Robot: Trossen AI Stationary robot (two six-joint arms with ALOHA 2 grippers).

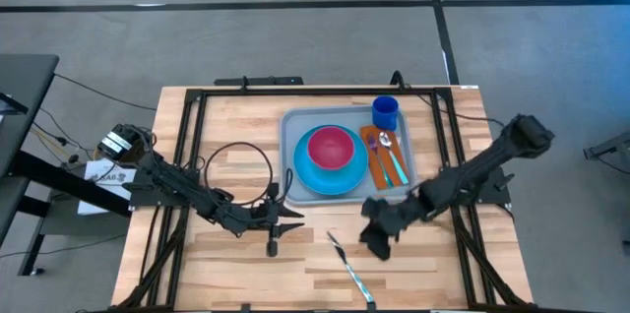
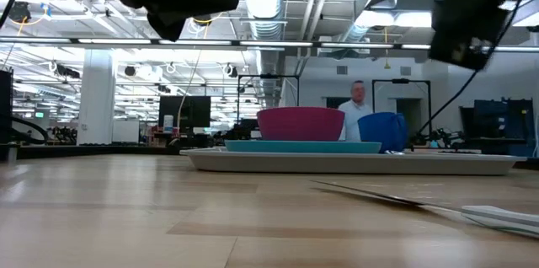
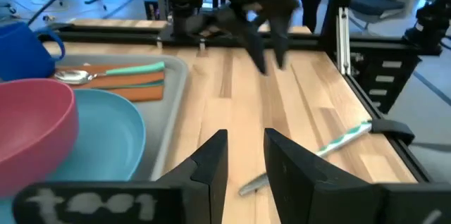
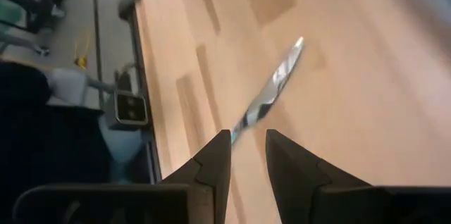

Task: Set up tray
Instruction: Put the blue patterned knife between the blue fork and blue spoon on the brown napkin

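The grey-blue tray (image 1: pixel 288 126) lies at the table's far middle. It carries a blue plate (image 1: pixel 310 177) with a pink bowl (image 1: pixel 332 148), a blue cup (image 1: pixel 385 112), and an orange napkin (image 1: pixel 370 138) bearing a spoon (image 1: pixel 386 144) and a fork (image 1: pixel 398 167). A teal-handled knife (image 1: pixel 350 267) lies flat on the wood near the front edge. My right gripper (image 1: pixel 377 244) hovers just right of the knife, narrowly open; its wrist view shows the knife (image 4: pixel 271 86) beyond the gripper (image 4: pixel 246 139). My left gripper (image 1: pixel 292 217) hovers left of the knife near the tray's front-left corner, narrowly open (image 3: pixel 245 143).
A black cable loop (image 1: pixel 236 165) lies on the table's left half. Black frame rails (image 1: pixel 192 146) run along the table's left, right and far sides. Bare wood lies between the tray and the near edge. A person (image 2: pixel 358 99) stands far behind the table.
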